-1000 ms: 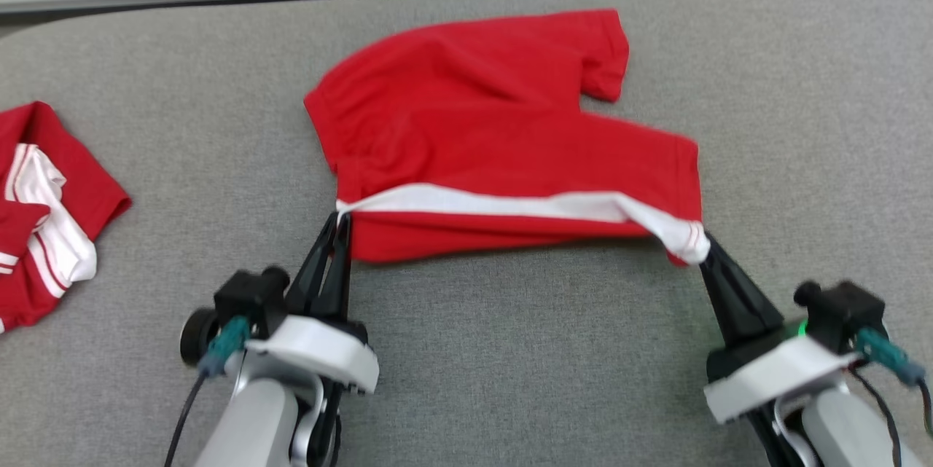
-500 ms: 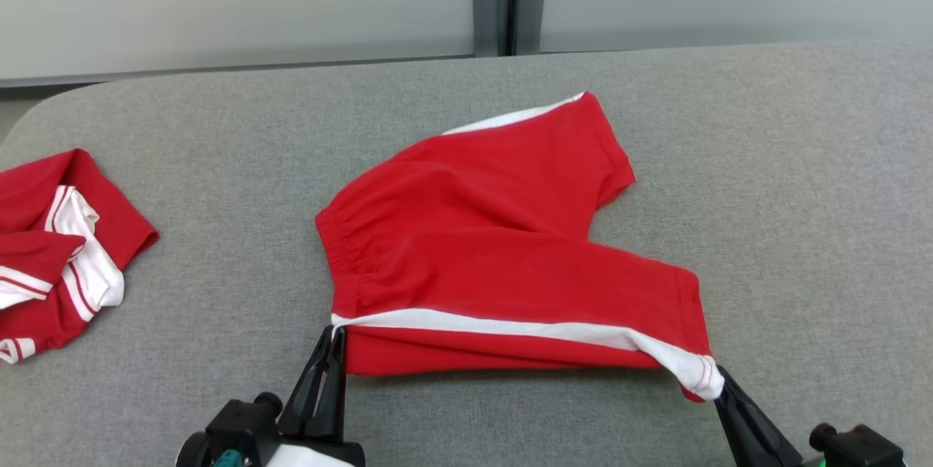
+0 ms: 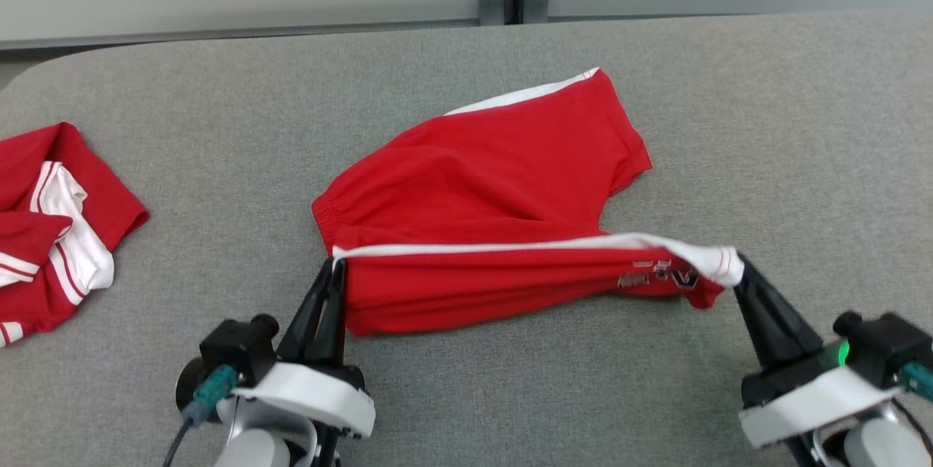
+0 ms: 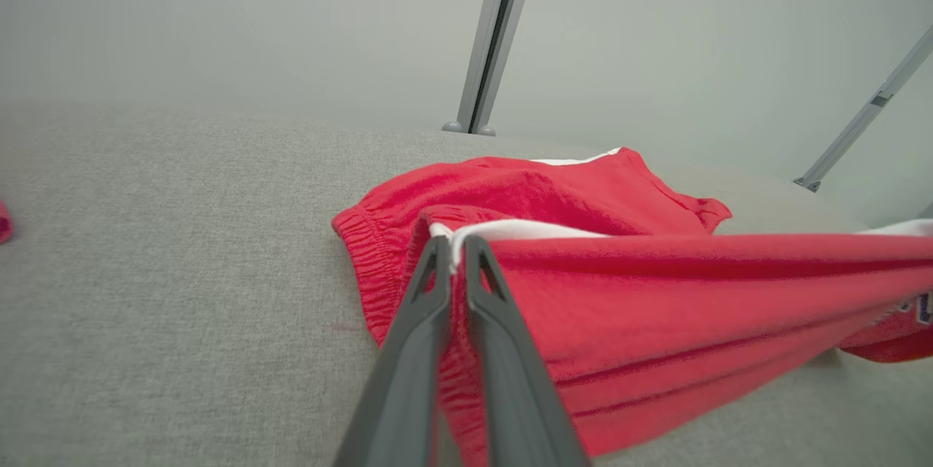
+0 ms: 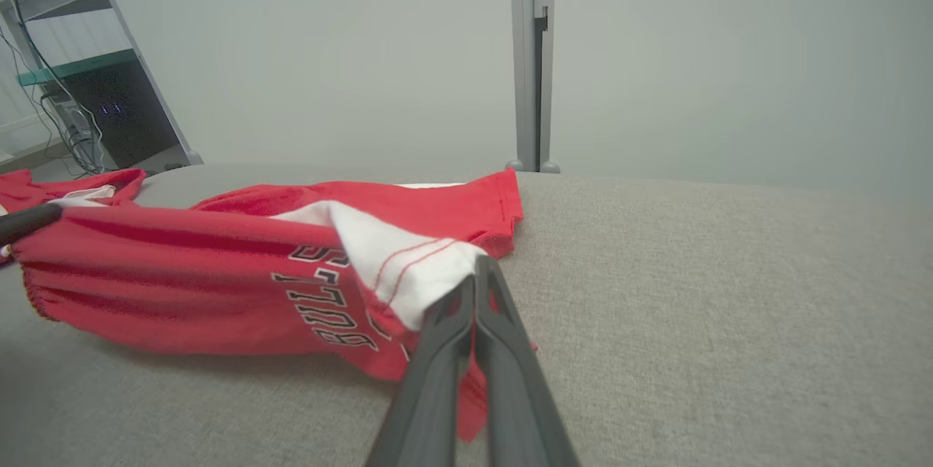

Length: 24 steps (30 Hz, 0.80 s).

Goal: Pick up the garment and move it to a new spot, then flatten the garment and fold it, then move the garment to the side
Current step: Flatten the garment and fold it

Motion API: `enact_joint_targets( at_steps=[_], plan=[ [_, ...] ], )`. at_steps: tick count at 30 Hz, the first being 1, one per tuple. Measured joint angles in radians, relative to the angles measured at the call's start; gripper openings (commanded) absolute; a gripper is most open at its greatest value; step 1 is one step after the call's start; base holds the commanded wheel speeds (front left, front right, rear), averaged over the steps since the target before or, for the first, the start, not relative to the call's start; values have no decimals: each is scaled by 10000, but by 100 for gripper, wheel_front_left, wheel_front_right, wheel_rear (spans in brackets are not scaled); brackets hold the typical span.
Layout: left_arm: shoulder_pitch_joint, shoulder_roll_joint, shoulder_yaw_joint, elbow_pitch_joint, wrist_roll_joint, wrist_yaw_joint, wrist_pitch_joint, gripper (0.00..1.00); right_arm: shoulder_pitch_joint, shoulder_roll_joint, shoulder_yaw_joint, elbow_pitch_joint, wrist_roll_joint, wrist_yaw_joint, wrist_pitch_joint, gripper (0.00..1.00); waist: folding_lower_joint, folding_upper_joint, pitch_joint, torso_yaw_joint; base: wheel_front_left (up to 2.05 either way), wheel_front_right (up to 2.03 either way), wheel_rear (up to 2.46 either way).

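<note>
Red shorts [image 3: 496,175] with a white side stripe lie in the middle of the head view on the grey padded table [image 3: 182,103]. Their near edge is lifted and stretched taut between the two grippers. At lower left, the left gripper [image 3: 337,267] has its jaws clamped on the waistband corner beside the stripe. At lower right, the right gripper [image 3: 739,268] pinches the white hem corner, jaws together on the cloth. Lettering [image 3: 660,276] shows on the raised fold near it. Another red-and-white garment [image 3: 51,226] sits crumpled at the left edge, well apart.
</note>
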Motion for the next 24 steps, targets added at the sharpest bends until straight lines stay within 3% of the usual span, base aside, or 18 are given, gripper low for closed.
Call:
enact_joint_targets(
  at_steps=[12,24],
  plan=[
    [-3230,-29,-303,1521,-880,-25,-268,0,-4982,-1488,2034,2343,1837,2,-69,0,0,0,1646,568,0,0,0],
    [-5188,-40,-1338,3016,-1806,136,-577,0,-7966,-2010,3998,4518,3657,0,-207,0,0,0,2577,1459,0,0,0]
  ],
)
